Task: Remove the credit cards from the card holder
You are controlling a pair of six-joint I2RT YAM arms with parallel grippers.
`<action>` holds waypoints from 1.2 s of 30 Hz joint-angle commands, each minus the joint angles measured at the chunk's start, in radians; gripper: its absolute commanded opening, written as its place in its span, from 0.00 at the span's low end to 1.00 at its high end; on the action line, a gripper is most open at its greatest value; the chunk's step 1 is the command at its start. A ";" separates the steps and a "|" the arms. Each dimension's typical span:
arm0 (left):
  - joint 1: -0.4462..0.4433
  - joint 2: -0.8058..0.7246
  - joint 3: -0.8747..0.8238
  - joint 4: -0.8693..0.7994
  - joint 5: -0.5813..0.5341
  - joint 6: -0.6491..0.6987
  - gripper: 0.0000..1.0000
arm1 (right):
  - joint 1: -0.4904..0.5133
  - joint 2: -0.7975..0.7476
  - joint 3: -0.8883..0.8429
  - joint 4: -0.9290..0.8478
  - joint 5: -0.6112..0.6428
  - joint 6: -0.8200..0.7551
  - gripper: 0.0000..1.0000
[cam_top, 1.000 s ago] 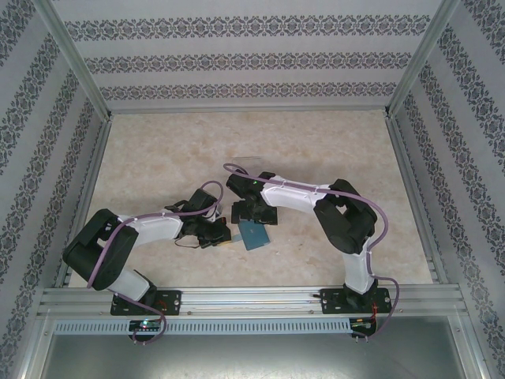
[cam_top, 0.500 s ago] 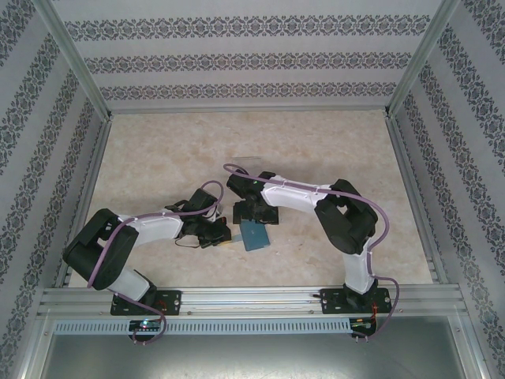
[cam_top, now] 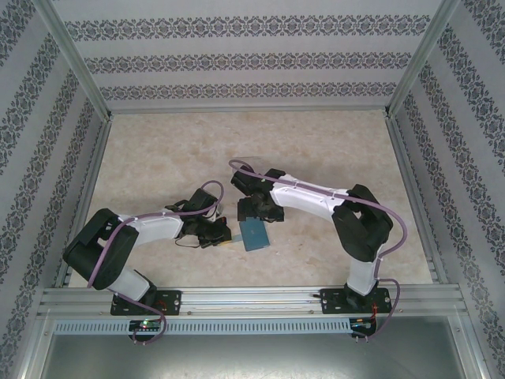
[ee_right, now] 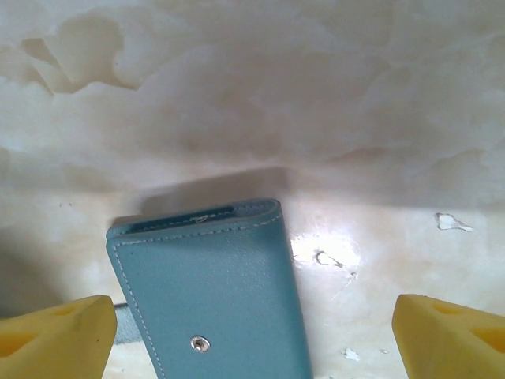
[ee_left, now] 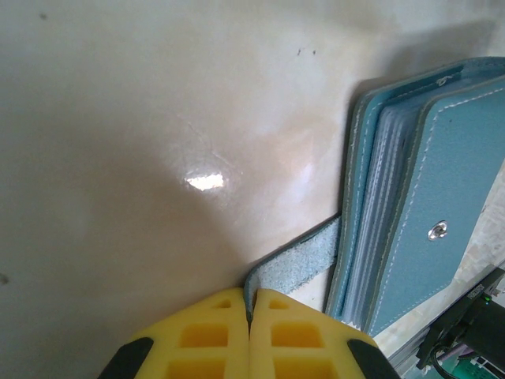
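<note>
The card holder (cam_top: 253, 234) is seen lying closed on the table (cam_top: 316, 142), near the middle and toward the near edge, between the two arms. In the left wrist view the card holder (ee_left: 418, 205) is shown edge-on, with a stack of clear sleeves (ee_left: 384, 213) between its teal covers and a metal snap (ee_left: 436, 230) on the upper cover. Whether credit cards sit in the sleeves cannot be told.

The left arm is folded low over the table, its elbow raised at the left and its forearm stretched rightward. The left gripper (cam_top: 228, 235) is placed just left of the card holder. In its own view the left gripper (ee_left: 249, 304) is clenched on the strap tab (ee_left: 296, 264), whose end is pinched between the yellow pads.

The right arm is reached leftward from its base, its elbow raised at the right and its wrist bent down. The right gripper (cam_top: 255, 212) is held at the far edge of the card holder. In its wrist view the right gripper (ee_right: 252, 339) is spread wide, nothing being grasped, with one yellow finger (ee_right: 55, 335) on each side of the card holder (ee_right: 213, 300).

Compared with one second ago, the right elbow has been shifted rightward and the forearm stretched out further. The left arm and the card holder have been left in place.
</note>
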 commanded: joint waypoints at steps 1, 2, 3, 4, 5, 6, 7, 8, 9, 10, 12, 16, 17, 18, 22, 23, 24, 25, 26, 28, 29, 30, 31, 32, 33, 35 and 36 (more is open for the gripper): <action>-0.006 0.046 0.004 -0.014 -0.053 0.007 0.00 | 0.009 -0.015 -0.014 -0.033 0.007 -0.041 0.91; -0.005 0.049 0.004 -0.011 -0.053 0.006 0.00 | 0.009 -0.007 -0.013 -0.027 -0.005 -0.046 0.91; -0.005 0.049 0.005 -0.009 -0.052 0.004 0.00 | 0.009 0.000 -0.013 -0.018 -0.016 -0.049 0.92; -0.005 0.050 0.007 -0.010 -0.052 0.004 0.00 | 0.010 0.009 -0.012 -0.004 -0.032 -0.054 0.92; -0.006 0.052 0.010 -0.011 -0.052 0.005 0.00 | 0.010 0.020 -0.009 0.009 -0.047 -0.059 0.92; -0.005 0.053 0.011 -0.012 -0.050 0.005 0.00 | 0.010 0.029 -0.005 0.016 -0.065 -0.061 0.93; -0.006 0.053 0.012 -0.012 -0.053 0.005 0.00 | 0.010 0.040 -0.001 0.021 -0.077 -0.066 0.93; -0.006 0.053 0.011 -0.012 -0.053 0.004 0.00 | 0.010 0.052 0.006 0.021 -0.083 -0.069 0.93; -0.006 0.052 0.012 -0.012 -0.053 0.004 0.00 | 0.012 0.059 0.009 0.021 -0.088 -0.073 0.93; -0.005 0.051 0.012 -0.012 -0.053 0.004 0.00 | 0.012 0.067 0.011 0.022 -0.096 -0.079 0.93; -0.005 0.049 0.011 -0.015 -0.055 0.005 0.00 | 0.013 0.075 0.009 0.022 -0.107 -0.088 0.93; -0.006 0.049 0.014 -0.023 -0.056 0.008 0.00 | 0.015 0.073 -0.016 0.021 -0.116 -0.102 0.92; -0.005 0.049 0.014 -0.023 -0.054 0.008 0.00 | 0.015 0.070 -0.022 0.021 -0.117 -0.105 0.92; -0.005 0.052 0.014 -0.023 -0.054 0.007 0.00 | 0.015 0.069 -0.025 0.017 -0.117 -0.106 0.92; -0.005 0.051 0.014 -0.024 -0.056 0.010 0.00 | 0.018 0.062 -0.039 0.021 -0.129 -0.121 0.93; -0.006 0.052 0.015 -0.025 -0.055 0.009 0.00 | 0.019 0.062 -0.041 0.019 -0.130 -0.123 0.93; -0.004 0.053 0.015 -0.024 -0.056 0.011 0.00 | 0.020 0.062 -0.042 0.019 -0.134 -0.126 0.93; -0.005 0.052 0.015 -0.024 -0.056 0.011 0.00 | 0.021 0.064 -0.044 0.016 -0.135 -0.128 0.93; -0.005 0.052 0.015 -0.024 -0.055 0.011 0.00 | 0.021 0.066 -0.043 0.015 -0.134 -0.129 0.93; -0.005 0.054 0.015 -0.027 -0.055 0.012 0.00 | 0.021 0.070 -0.044 0.009 -0.127 -0.130 0.93; -0.005 0.055 0.017 -0.027 -0.055 0.013 0.00 | 0.021 0.071 -0.043 0.004 -0.122 -0.131 0.93; -0.005 0.054 0.018 -0.027 -0.056 0.012 0.00 | 0.021 0.073 -0.042 0.002 -0.118 -0.132 0.93; -0.005 0.054 0.017 -0.028 -0.056 0.011 0.00 | 0.021 0.074 -0.042 0.002 -0.117 -0.134 0.94; -0.006 0.055 0.017 -0.027 -0.055 0.012 0.00 | 0.021 0.074 -0.042 0.002 -0.116 -0.135 0.93; -0.005 0.054 0.017 -0.030 -0.054 0.012 0.00 | 0.021 0.076 -0.042 0.000 -0.114 -0.135 0.93; -0.005 0.054 0.020 -0.033 -0.055 0.013 0.00 | 0.021 0.077 -0.042 -0.005 -0.109 -0.135 0.93; -0.005 0.052 0.021 -0.035 -0.055 0.015 0.00 | 0.021 0.078 -0.040 -0.010 -0.104 -0.136 0.93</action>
